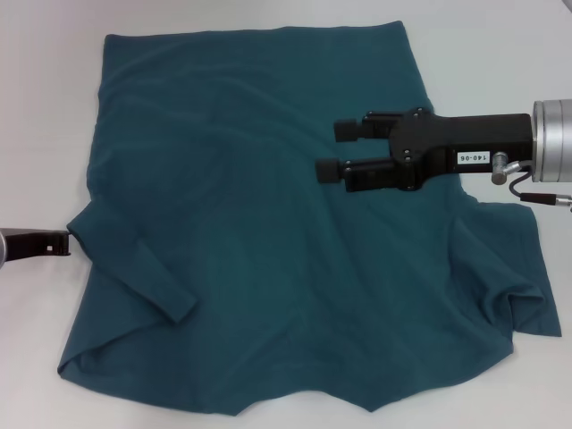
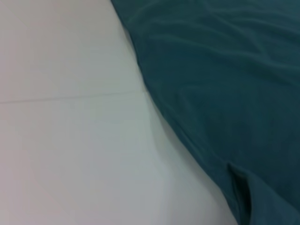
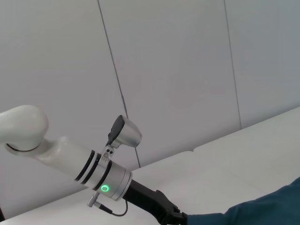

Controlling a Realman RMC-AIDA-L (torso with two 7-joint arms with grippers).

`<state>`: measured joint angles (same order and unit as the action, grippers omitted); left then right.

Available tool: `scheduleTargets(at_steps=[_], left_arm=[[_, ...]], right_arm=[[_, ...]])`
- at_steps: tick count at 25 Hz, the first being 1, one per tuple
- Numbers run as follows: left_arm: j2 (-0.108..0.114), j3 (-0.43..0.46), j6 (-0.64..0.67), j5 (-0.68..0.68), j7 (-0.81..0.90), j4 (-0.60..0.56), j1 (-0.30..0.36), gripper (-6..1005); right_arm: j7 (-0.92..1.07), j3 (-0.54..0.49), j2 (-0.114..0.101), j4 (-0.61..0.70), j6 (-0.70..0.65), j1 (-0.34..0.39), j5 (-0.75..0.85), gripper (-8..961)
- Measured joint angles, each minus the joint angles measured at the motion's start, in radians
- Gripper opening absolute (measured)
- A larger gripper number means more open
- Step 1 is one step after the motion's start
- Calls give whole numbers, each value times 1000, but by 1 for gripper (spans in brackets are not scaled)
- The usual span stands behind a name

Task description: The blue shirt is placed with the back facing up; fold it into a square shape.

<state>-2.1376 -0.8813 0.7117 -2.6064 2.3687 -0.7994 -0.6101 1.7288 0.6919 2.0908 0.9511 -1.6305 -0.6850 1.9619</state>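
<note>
Right gripper (image 1: 329, 148): matte black body, two fingers (image 1: 347, 129) with square block tips, white label "140-06", silver cylindrical wrist, thin grey cable. Left arm (image 3: 70, 159): glossy white, black rings, green LED, silver camera pod. Left gripper (image 1: 64, 239): black.

label "140-06" | white sticker | on right gripper (image 1: 332, 149) body | no other text readable

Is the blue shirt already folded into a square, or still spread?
Mostly spread: the blue shirt lies wide, only its left sleeve folded inward.
</note>
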Motion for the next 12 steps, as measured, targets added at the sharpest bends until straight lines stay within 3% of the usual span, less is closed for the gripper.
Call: scheduleTargets(at_steps=[4,12], left_arm=[[-1,-16,-3,3,0,1,-2,24],[-24,-110,9,10,1,2,-40,24]], right_arm=[[0,0,0,-1,0,1,0,866],[0,1,0,-2,0,2,0,866]])
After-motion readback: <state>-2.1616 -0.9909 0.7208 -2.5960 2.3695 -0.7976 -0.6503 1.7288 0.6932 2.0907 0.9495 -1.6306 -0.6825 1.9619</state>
